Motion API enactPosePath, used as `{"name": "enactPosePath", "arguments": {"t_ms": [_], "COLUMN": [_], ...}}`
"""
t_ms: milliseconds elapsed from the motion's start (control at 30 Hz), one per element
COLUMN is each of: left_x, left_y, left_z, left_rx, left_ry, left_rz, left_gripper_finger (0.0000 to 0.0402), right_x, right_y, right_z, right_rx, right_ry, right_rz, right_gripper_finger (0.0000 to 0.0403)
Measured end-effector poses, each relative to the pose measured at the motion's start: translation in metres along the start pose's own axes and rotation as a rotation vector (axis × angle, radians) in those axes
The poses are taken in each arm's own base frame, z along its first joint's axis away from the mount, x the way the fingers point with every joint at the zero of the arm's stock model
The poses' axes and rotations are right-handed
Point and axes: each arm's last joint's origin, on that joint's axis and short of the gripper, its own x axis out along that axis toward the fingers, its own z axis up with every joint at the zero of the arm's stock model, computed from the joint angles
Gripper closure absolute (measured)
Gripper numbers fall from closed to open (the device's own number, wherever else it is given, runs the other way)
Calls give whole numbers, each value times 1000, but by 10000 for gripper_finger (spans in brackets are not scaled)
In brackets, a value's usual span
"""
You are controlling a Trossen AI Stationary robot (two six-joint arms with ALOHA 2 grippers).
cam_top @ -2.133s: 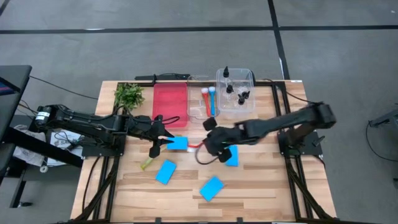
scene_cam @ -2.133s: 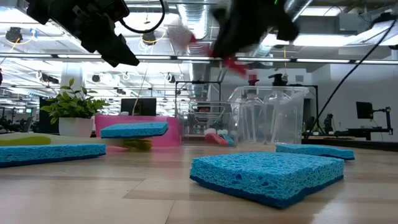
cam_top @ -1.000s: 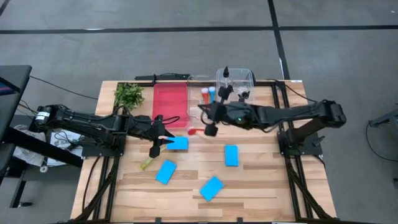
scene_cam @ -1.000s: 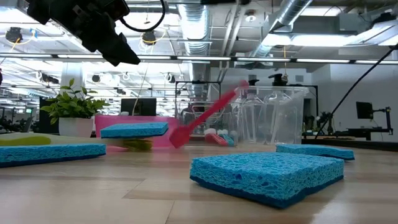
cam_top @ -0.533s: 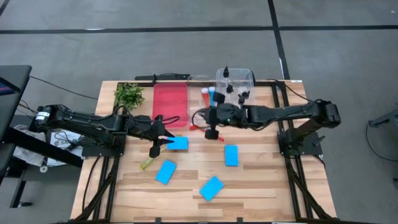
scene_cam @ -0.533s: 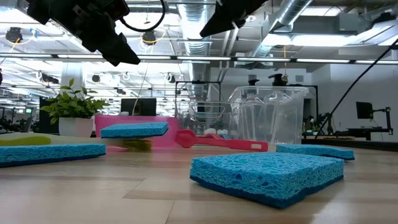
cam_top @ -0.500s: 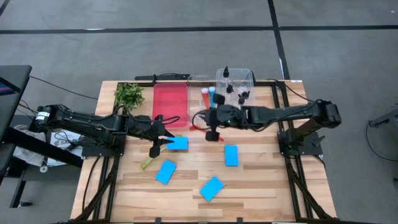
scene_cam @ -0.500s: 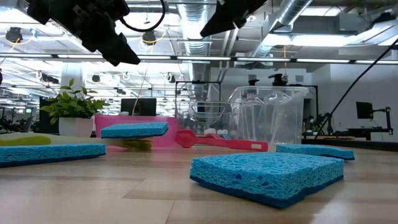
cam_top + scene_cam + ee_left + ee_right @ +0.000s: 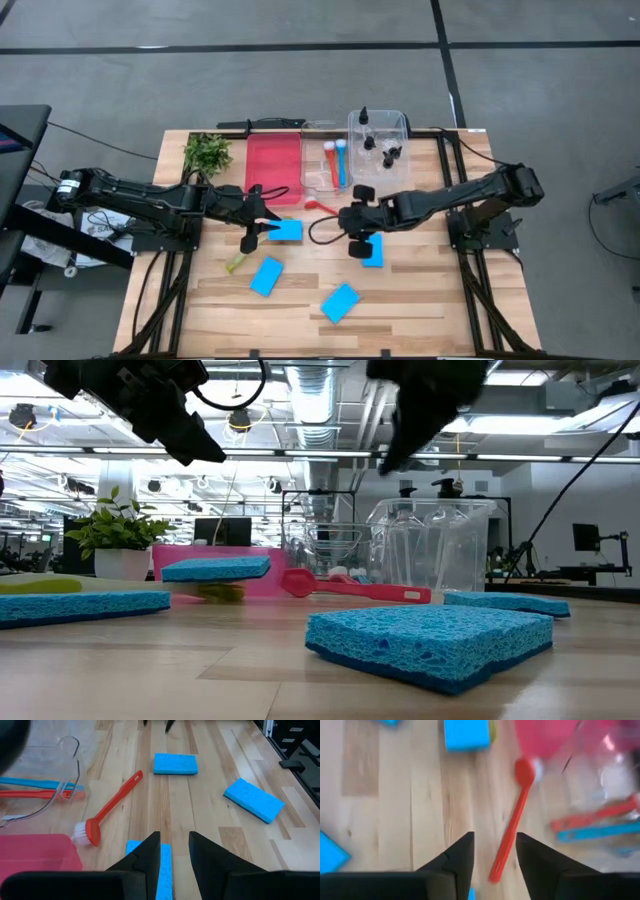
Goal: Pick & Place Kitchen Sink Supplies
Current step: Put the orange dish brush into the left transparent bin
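The slim red long-handled brush (image 9: 321, 206) lies loose on the wooden bench (image 9: 420, 300), just outside the clear plastic tray (image 9: 318, 168) that holds another red brush and a blue one. Its long axis runs diagonally — bristle head toward the red plastic tray (image 9: 273, 160), handle tip toward the right tool (image 9: 360, 236). That tool hangs just beside the handle end, fingers spread and empty, so the right arm is the nearer. The left tool (image 9: 262, 221), fingers parted a little, holds nothing above a flat blue rectangular sponge (image 9: 286, 231).
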Motion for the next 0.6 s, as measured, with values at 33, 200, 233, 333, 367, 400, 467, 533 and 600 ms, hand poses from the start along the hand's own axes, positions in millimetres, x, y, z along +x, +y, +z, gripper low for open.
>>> {"name": "enactPosePath", "arguments": {"t_ms": [33,200,233,333,367,400,467,533,600], "left_x": [0,0,0,0,0,0,0,0,0], "left_y": [0,0,0,0,0,0,0,0,0], "left_z": [0,0,0,0,0,0,1,1,1], "left_rx": [0,0,0,0,0,0,0,0,0], "left_ry": [-1,-2,-2,-3,-4,-5,-6,-6,-6], "left_rz": [0,0,0,0,0,0,0,0,0], "left_gripper_finger": [298,298,298,298,298,298,298,298,298], "right_x": [5,32,37,49,52,55,60,64,67], "right_y": [1,-3,-4,-9,-10,-11,-14,-17,-19], "right_z": [-6,-34,-38,-47,-51,-54,-59,-65,-71], "right_rx": [4,60,69,102,111,119,132,144,167], "right_ry": [19,99,99,71,65,62,57,67,80], "right_rz": [8,-7,-8,18,22,28,29,22,15], "right_gripper_finger": [261,250,250,252,253,254,256,256,256]}}
